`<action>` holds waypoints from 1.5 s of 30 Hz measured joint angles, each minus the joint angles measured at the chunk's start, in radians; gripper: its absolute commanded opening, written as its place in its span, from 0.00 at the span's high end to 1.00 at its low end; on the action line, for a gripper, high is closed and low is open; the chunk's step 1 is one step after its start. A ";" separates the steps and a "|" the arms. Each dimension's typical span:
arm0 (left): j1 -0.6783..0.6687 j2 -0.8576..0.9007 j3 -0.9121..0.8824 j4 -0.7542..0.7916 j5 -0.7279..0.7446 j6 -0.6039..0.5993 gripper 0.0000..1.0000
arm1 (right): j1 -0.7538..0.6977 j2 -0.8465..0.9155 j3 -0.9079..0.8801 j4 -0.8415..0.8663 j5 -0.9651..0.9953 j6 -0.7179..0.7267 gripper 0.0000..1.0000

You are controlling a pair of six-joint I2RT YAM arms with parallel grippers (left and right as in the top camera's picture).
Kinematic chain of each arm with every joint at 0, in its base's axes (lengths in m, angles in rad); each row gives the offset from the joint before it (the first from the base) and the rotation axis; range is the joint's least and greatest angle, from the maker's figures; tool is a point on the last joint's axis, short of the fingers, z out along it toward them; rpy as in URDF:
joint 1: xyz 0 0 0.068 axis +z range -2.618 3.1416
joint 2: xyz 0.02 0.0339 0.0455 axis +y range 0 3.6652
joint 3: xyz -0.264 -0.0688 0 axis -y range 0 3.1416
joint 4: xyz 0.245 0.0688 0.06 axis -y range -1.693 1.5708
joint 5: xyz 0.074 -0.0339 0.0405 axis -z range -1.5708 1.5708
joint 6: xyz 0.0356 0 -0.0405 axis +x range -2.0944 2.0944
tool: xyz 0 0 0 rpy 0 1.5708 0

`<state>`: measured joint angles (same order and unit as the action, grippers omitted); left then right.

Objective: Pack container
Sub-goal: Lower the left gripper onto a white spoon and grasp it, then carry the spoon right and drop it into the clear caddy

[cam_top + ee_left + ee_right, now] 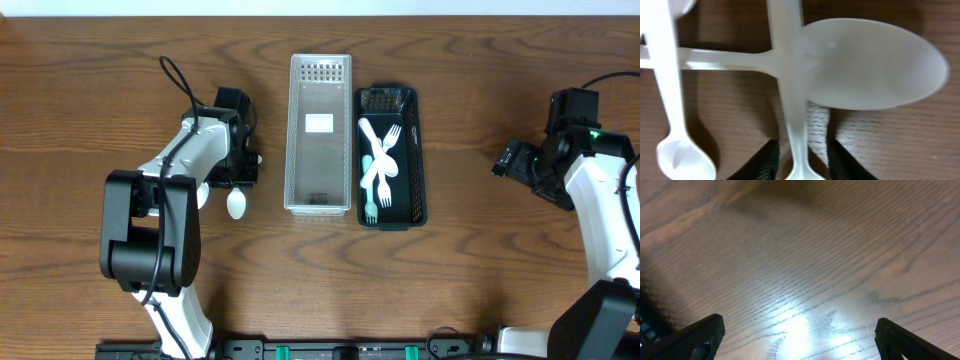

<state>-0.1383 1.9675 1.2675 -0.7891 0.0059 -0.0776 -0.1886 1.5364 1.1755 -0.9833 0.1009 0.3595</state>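
Observation:
A clear plastic container (pixel 320 135) stands empty at the table's centre. Beside it on the right a black tray (pixel 412 160) holds white and pale green forks and spoons (pixel 380 160). My left gripper (pixel 240 168) is low over white spoons left of the clear container; one spoon (pixel 236 205) shows below it. In the left wrist view the fingers (pixel 801 150) straddle a white spoon handle (pixel 790 90) with a gap on each side. A big spoon bowl (pixel 870 65) and a smaller spoon (pixel 680 155) lie close by. My right gripper (pixel 505 160) is open and empty, as the right wrist view (pixel 800 330) shows.
Bare wooden table (pixel 480 280) lies around the containers and under the right gripper (pixel 805 255). The arm bases stand at the front edge.

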 measured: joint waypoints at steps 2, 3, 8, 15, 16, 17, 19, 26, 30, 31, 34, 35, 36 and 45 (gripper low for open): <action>0.000 0.000 0.000 -0.001 0.016 0.008 0.87 | 0.000 0.000 0.000 -0.005 0.000 0.000 0.01; 0.000 0.000 0.000 -0.003 0.020 0.008 0.89 | 0.000 0.000 0.000 -0.006 0.000 0.000 0.01; 0.000 0.000 0.000 -0.026 0.026 0.034 0.94 | 0.000 0.000 0.000 -0.018 0.000 0.000 0.01; 0.000 -0.015 0.019 -0.130 0.024 0.048 0.94 | 0.000 0.000 0.000 -0.023 0.000 0.000 0.01; 0.000 -0.027 0.041 -0.171 0.025 0.049 0.94 | 0.000 0.000 0.000 -0.023 0.000 0.000 0.01; 0.000 -0.042 0.058 -0.196 0.024 0.050 0.94 | 0.000 0.000 0.000 -0.023 0.000 0.000 0.01; -0.002 -0.094 0.120 -0.254 0.025 0.052 0.94 | 0.000 0.000 0.000 -0.023 0.000 0.000 0.01; -0.079 -0.396 0.292 -0.229 0.089 0.040 0.94 | 0.000 0.000 -0.001 -0.023 0.000 0.000 0.01; -0.163 -0.468 0.304 -0.176 0.120 -0.006 0.94 | 0.000 0.000 -0.001 -0.023 0.000 0.000 0.01; -0.179 -0.463 0.304 -0.165 0.123 -0.020 0.94 | 0.000 0.000 -0.001 -0.023 0.000 0.000 0.01; -0.218 -0.410 0.293 -0.123 0.126 -0.050 0.93 | 0.000 0.000 -0.001 -0.023 0.000 0.000 0.01; -0.232 -0.380 0.289 -0.115 0.126 -0.057 0.92 | 0.000 0.000 -0.001 -0.023 0.000 0.000 0.01; -0.243 -0.355 0.285 -0.109 0.127 -0.061 0.89 | 0.000 0.000 -0.001 -0.023 0.000 0.000 0.01; -0.332 -0.116 0.266 -0.087 0.139 -0.084 0.74 | 0.000 0.000 -0.001 -0.023 0.000 0.000 0.01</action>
<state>-0.4698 1.8515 1.5337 -0.8757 0.1448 -0.1612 -0.1886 1.5364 1.1748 -1.0058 0.1009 0.3595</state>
